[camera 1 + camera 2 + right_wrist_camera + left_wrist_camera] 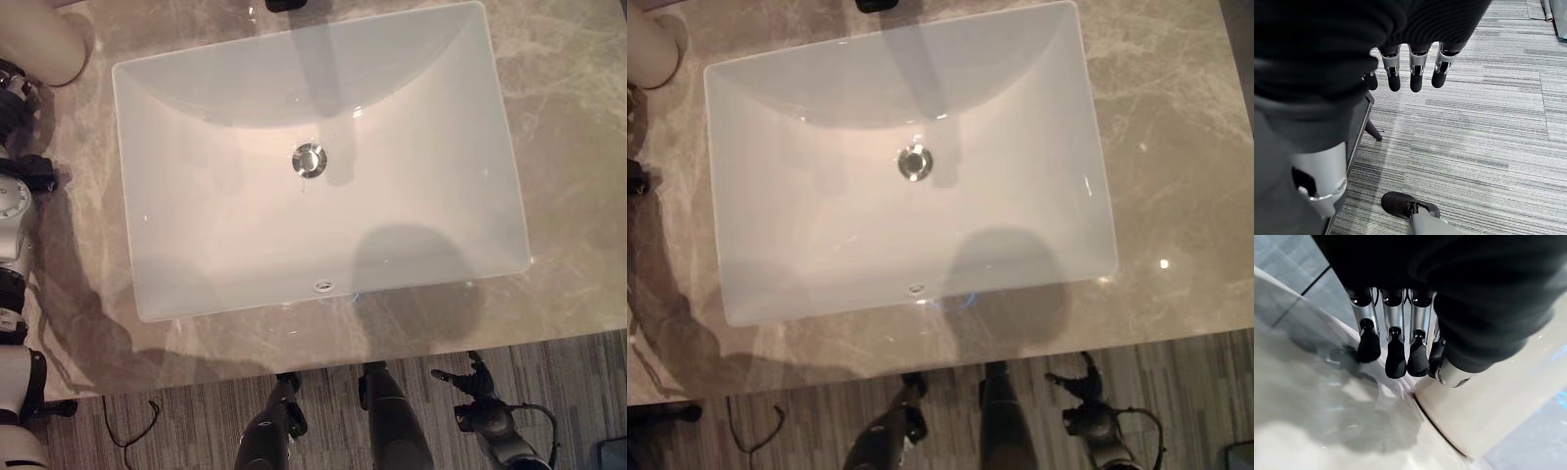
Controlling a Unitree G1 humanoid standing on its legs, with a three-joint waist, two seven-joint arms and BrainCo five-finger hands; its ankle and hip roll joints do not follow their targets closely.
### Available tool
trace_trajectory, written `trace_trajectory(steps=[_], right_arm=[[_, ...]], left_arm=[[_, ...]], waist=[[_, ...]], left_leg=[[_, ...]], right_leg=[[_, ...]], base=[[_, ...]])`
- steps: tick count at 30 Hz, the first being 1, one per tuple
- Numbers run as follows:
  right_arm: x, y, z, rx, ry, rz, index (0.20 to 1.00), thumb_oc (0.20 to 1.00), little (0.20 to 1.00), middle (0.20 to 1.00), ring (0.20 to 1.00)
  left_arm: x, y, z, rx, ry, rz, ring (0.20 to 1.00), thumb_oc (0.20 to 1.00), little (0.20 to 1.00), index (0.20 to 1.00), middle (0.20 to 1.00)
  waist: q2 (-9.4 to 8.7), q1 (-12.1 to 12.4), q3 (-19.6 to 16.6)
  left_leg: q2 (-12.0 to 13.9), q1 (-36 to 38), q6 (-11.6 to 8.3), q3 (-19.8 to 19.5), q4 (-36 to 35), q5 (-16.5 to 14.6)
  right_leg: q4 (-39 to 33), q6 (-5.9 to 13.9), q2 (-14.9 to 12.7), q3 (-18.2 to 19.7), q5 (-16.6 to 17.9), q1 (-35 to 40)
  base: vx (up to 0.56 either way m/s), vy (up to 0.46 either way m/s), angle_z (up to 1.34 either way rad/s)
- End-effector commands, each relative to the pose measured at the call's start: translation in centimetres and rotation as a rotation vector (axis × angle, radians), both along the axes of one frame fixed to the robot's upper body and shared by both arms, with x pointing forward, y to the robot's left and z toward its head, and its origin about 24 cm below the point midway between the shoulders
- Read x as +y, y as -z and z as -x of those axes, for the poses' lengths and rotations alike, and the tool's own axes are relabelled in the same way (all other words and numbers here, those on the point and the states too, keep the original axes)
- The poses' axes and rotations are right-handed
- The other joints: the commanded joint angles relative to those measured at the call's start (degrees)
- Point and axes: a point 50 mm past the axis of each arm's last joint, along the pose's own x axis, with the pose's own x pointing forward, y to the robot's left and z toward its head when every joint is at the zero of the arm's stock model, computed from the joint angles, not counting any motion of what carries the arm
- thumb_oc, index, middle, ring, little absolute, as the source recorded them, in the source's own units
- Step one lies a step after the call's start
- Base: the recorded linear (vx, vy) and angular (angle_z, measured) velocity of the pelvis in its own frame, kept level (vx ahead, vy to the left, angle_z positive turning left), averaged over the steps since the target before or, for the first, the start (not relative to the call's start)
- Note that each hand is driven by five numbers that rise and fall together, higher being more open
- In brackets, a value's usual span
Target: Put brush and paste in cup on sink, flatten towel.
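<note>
A cream cup (49,44) stands on the marble counter (568,147) at the sink's far left corner. The white rectangular sink (196,245) holds nothing but its metal drain (310,159). My left hand (1396,357) hovers over the counter right beside the cup (1488,406), fingers curled nearly shut, with nothing in it. My right hand (478,380) hangs below the counter's front edge at the lower right. Seen from its wrist, its fingers (1418,73) are loose over the striped carpet and hold nothing.
A dark tap (289,5) juts in at the sink's far rim. The counter's front edge (392,354) runs across the lower part of the view, with grey carpet (196,421) below it. Bare marble lies right of the sink.
</note>
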Motion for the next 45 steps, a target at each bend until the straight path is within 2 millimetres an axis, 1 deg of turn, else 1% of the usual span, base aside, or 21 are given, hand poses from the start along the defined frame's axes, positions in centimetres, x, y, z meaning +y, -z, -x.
trace_trajectory(steps=[1,5,8,16,18,21,22,24,26,28,30,33,36,38,42,45], right_arm=[[-0.6,-0.5,0.2,-0.035,0.016,-0.003,1.0,1.0,1.0,1.0,1.0],[-0.3,-0.6,0.0,-0.042,-0.013,-0.007,1.0,1.0,1.0,1.0,1.0],[-0.1,-0.8,-0.2,-0.052,-0.021,-0.014,1.0,1.0,1.0,1.0,1.0],[0.1,-0.9,-0.3,-0.056,-0.045,-0.017,1.0,1.0,1.0,1.0,1.0],[0.0,-0.6,0.0,-0.032,-0.054,-0.006,1.0,1.0,1.0,1.0,1.0],[-0.2,-0.5,0.2,-0.023,-0.051,0.0,1.0,1.0,1.0,1.0,1.0],[-0.2,-0.5,0.2,-0.021,-0.049,0.003,1.0,1.0,1.0,1.0,1.0],[-0.2,-0.3,0.4,-0.009,-0.05,0.006,1.0,1.0,1.0,1.0,1.0],[-0.2,-0.3,0.4,-0.007,-0.054,0.009,1.0,1.0,1.0,1.0,1.0],[-0.4,-0.3,0.4,-0.009,-0.043,0.009,1.0,1.0,1.0,1.0,1.0],[-0.3,-0.4,0.3,-0.016,-0.046,0.003,1.0,1.0,1.0,1.0,1.0],[-0.3,-0.3,0.6,-0.005,-0.059,0.005,1.0,1.0,1.0,1.0,1.0],[-0.4,-0.1,0.8,0.008,-0.058,0.008,1.0,1.0,1.0,1.0,1.0],[-0.4,-0.2,0.7,0.009,-0.061,0.006,1.0,1.0,1.0,1.0,1.0],[-0.4,-0.2,0.6,0.01,-0.076,0.005,1.0,1.0,1.0,1.0,1.0],[-0.8,-0.1,1.1,0.033,-0.072,0.012,1.0,1.0,1.0,1.0,1.0]], left_arm=[[-0.9,-0.5,-0.6,-0.007,-0.014,-0.071,0.2,0.2,0.2,0.2,0.2],[-3.0,-0.8,-1.6,-0.026,0.059,-0.083,0.2,0.2,0.2,0.2,0.2],[-3.4,-1.0,-1.8,-0.029,0.072,-0.093,0.2,0.2,0.2,0.2,0.2],[-2.9,-1.2,-1.6,-0.038,0.042,-0.09,0.2,0.2,0.2,0.2,0.2],[-3.3,-1.3,-1.8,-0.033,0.042,-0.112,0.2,0.2,0.2,0.2,0.2],[-3.4,-1.2,-2.0,-0.031,0.032,-0.106,0.2,0.2,0.2,0.2,0.2],[-3.2,-0.9,-2.1,-0.021,0.019,-0.101,0.2,0.2,0.2,0.2,0.2],[-2.1,-0.3,-1.9,0.029,-0.056,-0.129,0.2,0.2,0.2,0.2,0.2],[-1.8,-0.2,-1.8,0.036,-0.068,-0.124,0.2,0.2,0.2,0.2,0.2],[-0.5,0.4,-1.3,0.056,-0.112,-0.101,0.2,0.2,0.2,0.2,0.2],[0.2,0.6,-0.8,0.055,-0.131,-0.087,0.2,0.2,0.2,0.2,0.2],[2.4,1.3,0.5,0.08,-0.208,-0.059,0.2,0.2,0.2,0.2,0.2],[3.0,1.3,0.9,0.087,-0.234,-0.054,0.2,0.2,0.2,0.2,0.2],[3.9,1.0,1.5,0.07,-0.279,-0.031,0.2,0.2,0.2,0.2,0.2],[4.0,0.5,1.7,0.048,-0.286,-0.024,0.2,0.2,0.2,0.2,0.2],[3.6,-0.1,1.3,0.036,-0.281,-0.025,0.2,0.2,0.2,0.2,0.2]], waist=[[-0.81,-1.79,-0.26],[-1.24,-2.17,-0.39],[-1.31,-2.28,-0.38],[-2.01,-2.86,-0.27],[-2.29,-2.97,-0.39],[-2.28,-3.05,-0.62],[-2.41,-3.1,-0.65],[-2.6,-3.05,-0.71],[-2.64,-2.87,-0.75],[-2.79,-2.57,-0.66],[-2.85,-2.36,-0.61],[-2.93,-1.99,-0.68],[-2.8,-1.86,-0.76],[-2.81,-1.77,-0.85],[-3.41,-1.43,-1.08],[-3.64,-1.32,-1.26]], left_leg=[[0.77,1.65,-3.66,-1.66,0.43,1.94],[0.94,1.72,-3.61,-1.74,0.43,1.87],[0.98,1.94,-3.65,-1.54,0.43,1.88],[1.51,1.69,-3.68,-1.53,0.43,2.24],[1.81,1.4,-3.73,-1.71,0.43,2.51],[1.95,1.01,-3.74,-1.89,0.43,2.68],[1.91,0.85,-3.7,-2.01,0.43,2.67],[1.82,0.9,-3.58,-1.9,0.43,2.63],[1.88,0.91,-3.55,-1.86,0.43,2.66],[1.89,0.89,-3.45,-1.84,0.43,2.73],[1.83,0.73,-3.4,-1.94,0.43,2.78],[1.66,0.63,-3.27,-2.3,0.43,2.72],[1.55,0.48,-3.17,-2.76,0.43,2.67],[1.36,0.01,-3.11,-3.27,0.43,2.61],[1.37,-0.19,-2.95,-3.65,0.43,2.38],[1.58,0.16,-2.79,-4.35,0.43,2.44]], right_leg=[[0.23,6.37,-4.25,-0.12,1.45,2.33],[0.23,6.35,-3.88,0.53,1.37,2.11],[0.23,6.22,-3.69,1.06,1.44,2.16],[0.23,5.92,-2.4,3.26,1.97,1.07],[0.23,5.7,-1.99,3.91,2.07,0.72],[0.23,5.59,-1.89,3.84,1.98,0.37],[0.23,5.58,-1.79,3.88,2.03,0.22],[0.23,5.55,-1.62,4.09,2.26,0.13],[0.23,5.49,-1.57,4.24,2.29,0.13],[0.23,5.53,-1.44,4.27,2.39,0.04],[0.23,5.46,-1.38,4.37,2.45,-0.18],[0.23,5.31,-1.3,4.49,2.41,-0.23],[0.23,5.28,-1.41,4.42,2.29,-0.23],[0.23,5.31,-1.37,4.39,2.3,-0.55],[0.23,5.29,-0.67,5.13,2.39,-0.78],[0.23,5.16,-0.54,5.16,2.27,-0.42]], base=[[0.0,0.0,0.0],[0.0,0.003,-0.02],[0.01,0.013,-0.07],[-0.01,0.002,-0.11],[-0.02,-0.022,-0.19],[-0.02,-0.014,-0.08],[0.0,0.0,0.0],[-0.01,0.001,-0.02],[0.0,-0.006,-0.06],[0.0,-0.001,-0.04],[0.01,0.008,-0.08],[0.03,0.005,-0.05],[0.01,0.003,-0.03],[0.02,0.01,-0.01],[0.02,0.0,-0.01],[0.03,0.008,-0.03]])
